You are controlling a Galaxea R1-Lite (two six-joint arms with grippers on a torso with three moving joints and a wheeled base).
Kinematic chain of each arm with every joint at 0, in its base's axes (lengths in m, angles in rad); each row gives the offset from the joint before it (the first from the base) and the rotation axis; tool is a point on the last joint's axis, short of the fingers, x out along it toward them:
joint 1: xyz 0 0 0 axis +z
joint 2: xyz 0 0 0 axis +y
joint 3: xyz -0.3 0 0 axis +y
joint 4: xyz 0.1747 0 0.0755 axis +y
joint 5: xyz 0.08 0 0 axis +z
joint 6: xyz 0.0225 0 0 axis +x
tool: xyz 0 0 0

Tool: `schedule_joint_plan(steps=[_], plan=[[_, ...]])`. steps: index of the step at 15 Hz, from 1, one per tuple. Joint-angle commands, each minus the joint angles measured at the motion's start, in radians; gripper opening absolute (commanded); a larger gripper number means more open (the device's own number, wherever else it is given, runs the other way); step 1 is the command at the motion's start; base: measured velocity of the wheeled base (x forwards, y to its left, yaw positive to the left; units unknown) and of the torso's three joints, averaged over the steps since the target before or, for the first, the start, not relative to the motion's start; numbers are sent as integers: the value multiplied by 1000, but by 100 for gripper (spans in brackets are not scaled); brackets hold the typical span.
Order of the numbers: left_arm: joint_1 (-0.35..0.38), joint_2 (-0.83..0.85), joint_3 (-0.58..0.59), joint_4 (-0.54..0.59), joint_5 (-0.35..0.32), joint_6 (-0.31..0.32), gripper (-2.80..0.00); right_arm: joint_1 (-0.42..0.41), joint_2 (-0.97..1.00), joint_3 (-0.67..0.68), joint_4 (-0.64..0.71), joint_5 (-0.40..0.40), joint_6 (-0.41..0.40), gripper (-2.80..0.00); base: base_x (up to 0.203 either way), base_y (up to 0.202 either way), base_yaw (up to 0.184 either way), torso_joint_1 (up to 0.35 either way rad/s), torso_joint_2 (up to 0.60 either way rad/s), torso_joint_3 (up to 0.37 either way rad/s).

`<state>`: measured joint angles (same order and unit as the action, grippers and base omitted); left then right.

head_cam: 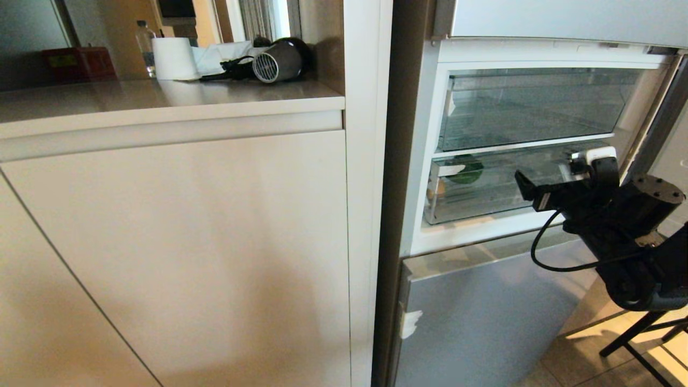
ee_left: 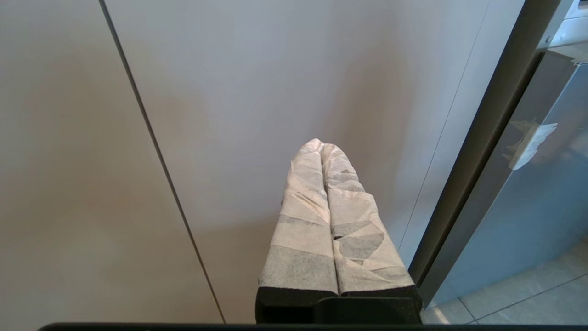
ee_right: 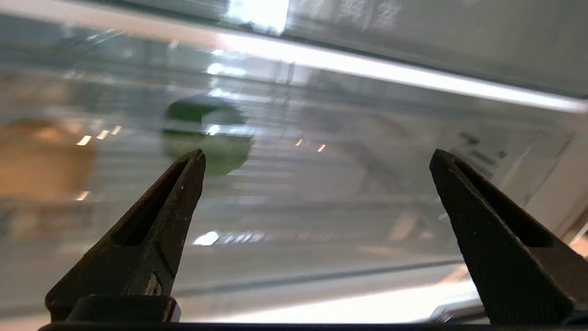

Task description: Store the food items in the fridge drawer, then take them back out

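The fridge drawer (head_cam: 500, 196) is the lower clear plastic one in the open fridge. The food items lie inside at its left end: a dark green pepper (head_cam: 465, 169) and, beside it, a tan potato (head_cam: 438, 187). My right gripper (head_cam: 561, 174) is open and empty in front of the drawer's right half. In the right wrist view its fingertips (ee_right: 196, 158) stand wide apart before the clear drawer front (ee_right: 321, 220). The pepper (ee_right: 206, 133) and potato (ee_right: 43, 158) show blurred behind it. My left gripper (ee_left: 321, 143) is shut, with taped fingers, parked facing a beige cabinet door.
An upper clear drawer (head_cam: 532, 102) sits above. The silver-blue lower fridge door (head_cam: 484, 317) is shut. Left of the fridge stands a beige cabinet (head_cam: 188, 242); on its counter are a hair dryer (head_cam: 279, 60), paper roll (head_cam: 173, 58), water bottle (head_cam: 144, 45) and red box (head_cam: 80, 63).
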<state>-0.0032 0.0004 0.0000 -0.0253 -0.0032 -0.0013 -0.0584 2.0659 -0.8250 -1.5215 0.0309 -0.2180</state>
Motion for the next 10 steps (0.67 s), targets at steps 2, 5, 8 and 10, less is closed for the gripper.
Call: schedule_joint_plan(steps=[2,5,8,10], plan=[[0,-2,11,-1,0,0,-280,-8,38,-38,-8,-9,-7,0,0,0,0,0,0,0],[0,-2,11,-1,0,0,-280,-10,54,-88,9,-19,-8,0,0,0,0,0,0,0],[0,-2,11,-1,0,0,-280,-11,66,-111,34,-35,-9,0,0,0,0,0,0,0],[0,-2,11,-1,0,0,-280,-11,69,-117,44,-35,-9,0,0,0,0,0,0,0]])
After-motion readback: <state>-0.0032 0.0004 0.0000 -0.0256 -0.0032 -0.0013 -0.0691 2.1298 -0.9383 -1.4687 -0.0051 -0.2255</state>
